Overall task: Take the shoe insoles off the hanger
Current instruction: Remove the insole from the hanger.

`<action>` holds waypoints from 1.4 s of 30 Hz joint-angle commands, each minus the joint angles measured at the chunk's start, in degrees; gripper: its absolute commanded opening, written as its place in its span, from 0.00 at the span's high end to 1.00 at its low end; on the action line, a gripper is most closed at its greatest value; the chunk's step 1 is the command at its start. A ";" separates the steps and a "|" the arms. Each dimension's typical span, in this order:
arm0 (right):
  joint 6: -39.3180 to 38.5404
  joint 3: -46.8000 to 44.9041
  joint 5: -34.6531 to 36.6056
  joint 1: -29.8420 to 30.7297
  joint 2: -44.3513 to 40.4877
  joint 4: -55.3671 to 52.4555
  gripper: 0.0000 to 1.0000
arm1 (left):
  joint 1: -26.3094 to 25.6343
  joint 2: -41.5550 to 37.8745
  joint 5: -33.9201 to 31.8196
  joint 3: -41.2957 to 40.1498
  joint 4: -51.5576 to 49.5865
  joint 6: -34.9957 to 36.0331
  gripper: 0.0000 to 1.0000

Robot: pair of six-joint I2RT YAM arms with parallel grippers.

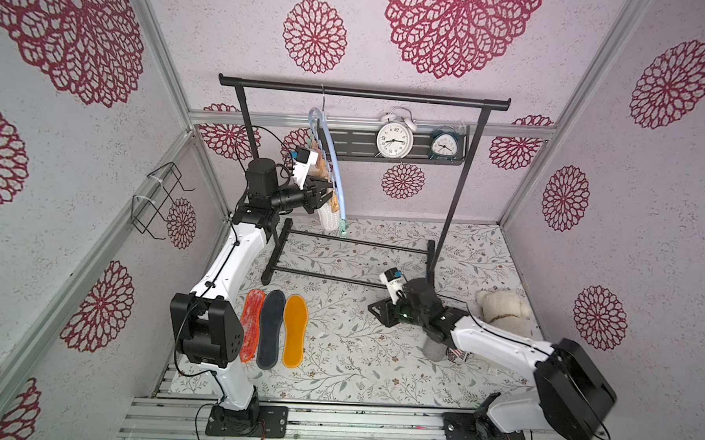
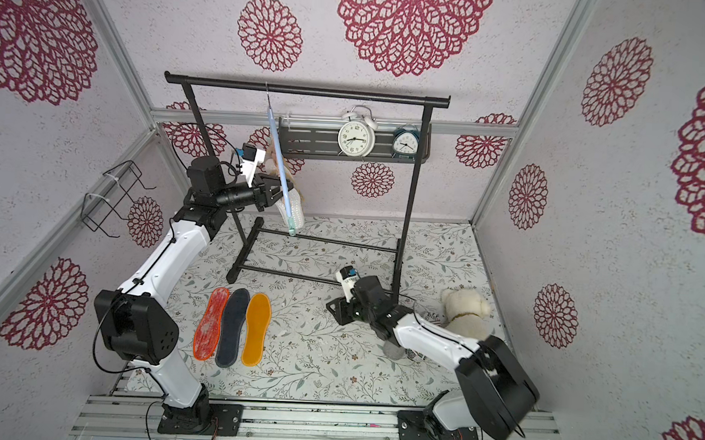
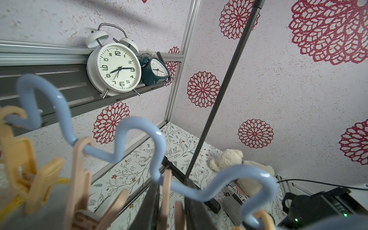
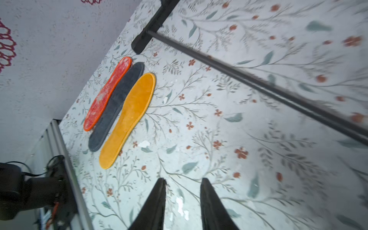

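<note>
The black tubular garment rack [image 1: 364, 93] stands at the back of the table, carrying the pale blue arched hanger [image 3: 139, 119] high enough for its load to dangle freely. My left gripper [image 1: 326, 192] is up among the pastel plastic clothespins [image 3: 79, 169], where a pale perforated insole [image 1: 328, 222] is still clipped. I cannot tell whether the claw is clenched on a pin or only beside it.

My right gripper [image 4: 183, 180] hangs low over the table, jaws apart and empty. Three freed pads lie side by side near the left arm's base, I judge as a tidy drop zone: a translucent orange-red gel insole [image 1: 251, 325], a dark grey felt insole [image 1: 270, 327] and a mustard-yellow insole [image 1: 295, 331].

The floral-printed tabletop [image 1: 357, 352] is flat and matte, and the surrounding walls carry crimson medallions.
</note>
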 commanded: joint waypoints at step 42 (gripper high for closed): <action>-4.18 -39.09 16.25 -4.72 -46.02 17.86 0.53 | 0.34 -28.94 -17.91 -27.72 -18.25 11.14 0.24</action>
